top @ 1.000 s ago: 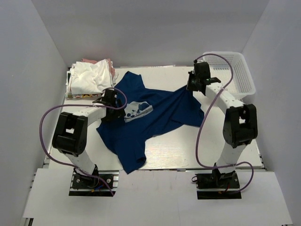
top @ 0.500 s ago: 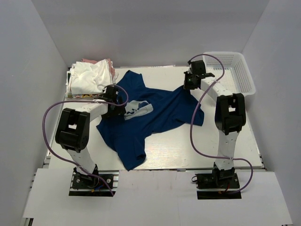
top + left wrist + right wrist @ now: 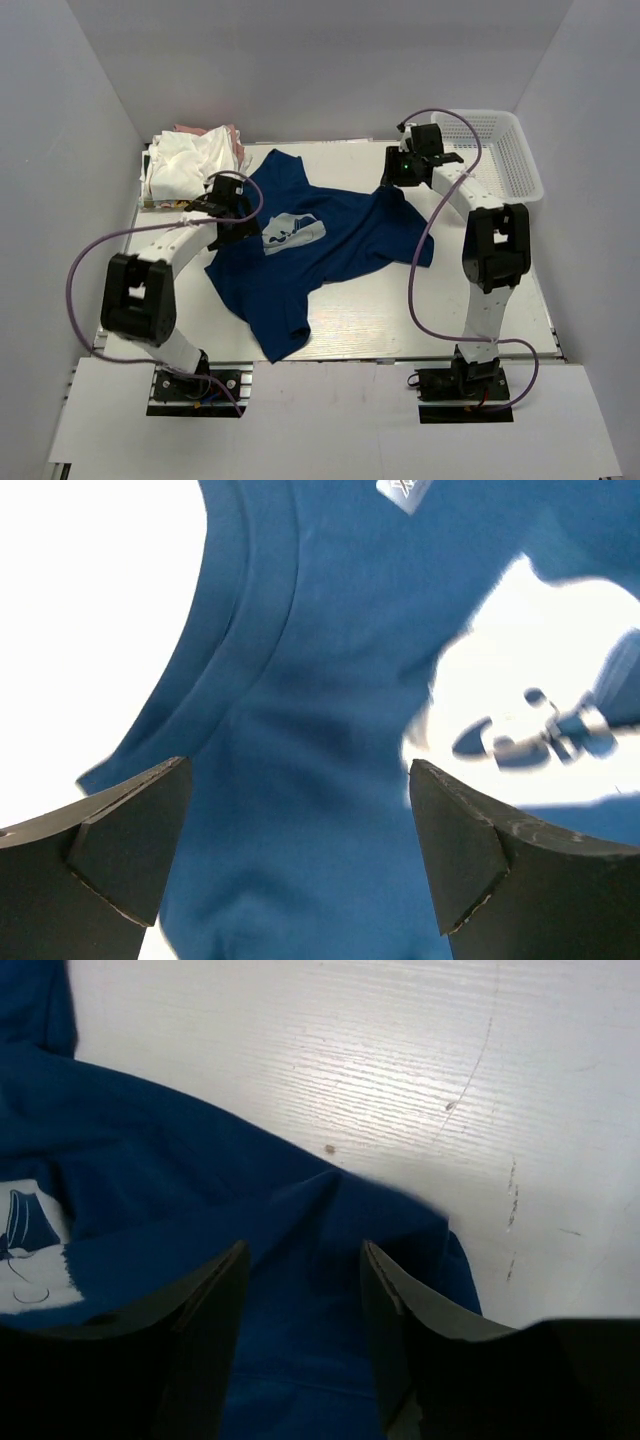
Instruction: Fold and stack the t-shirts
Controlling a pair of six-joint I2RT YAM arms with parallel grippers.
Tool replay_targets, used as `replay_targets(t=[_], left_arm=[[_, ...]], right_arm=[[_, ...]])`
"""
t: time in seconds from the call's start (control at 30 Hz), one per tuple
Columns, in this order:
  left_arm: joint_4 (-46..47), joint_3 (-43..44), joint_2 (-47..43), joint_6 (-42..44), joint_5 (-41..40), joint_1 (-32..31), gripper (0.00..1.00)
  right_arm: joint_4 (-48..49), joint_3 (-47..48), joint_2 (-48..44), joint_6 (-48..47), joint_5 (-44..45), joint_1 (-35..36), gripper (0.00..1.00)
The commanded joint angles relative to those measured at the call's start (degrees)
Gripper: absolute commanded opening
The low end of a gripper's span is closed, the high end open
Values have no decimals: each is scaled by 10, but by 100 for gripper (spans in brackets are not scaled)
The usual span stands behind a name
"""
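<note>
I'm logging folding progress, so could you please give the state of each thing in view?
navy t-shirt: unfolded, rumpled on the table.
white shirts: heaped, far left corner.
pink shirt: behind that heap.
basket: upright.
left gripper: open above navy t-shirt.
right gripper: open over its edge.
</note>
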Motion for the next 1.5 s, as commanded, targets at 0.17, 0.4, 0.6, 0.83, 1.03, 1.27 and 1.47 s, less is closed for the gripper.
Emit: replay_targets(t=[0.17,0.4,0.6,0.83,1.03,1.27,1.47], left_arm=[[-86,-100,-150,-31,134,-9,100],[-105,-261,-240,-65,301,-14,100],[-72,-301,-240,-65,345,-20,98],[-20,-342,-211,-76,374,-20,62],[-28,-336,-205,-81,374,-20,26],[-39,-318,-188,-76,374,-20,0],[-51,-280,-214,-65,381,-20,0]], right_arm=[[18,-73,-91,-2,-5,-1,58],[6,-195,-164,23,54,-4,59],[-6,-208,-143,-17,110,-8,59],[2,-182,-88,-49,120,-10,59],[-2,-168,-57,-50,120,-10,59],[18,-175,-53,-46,36,-8,4],[30,-186,-86,-29,56,-10,0]])
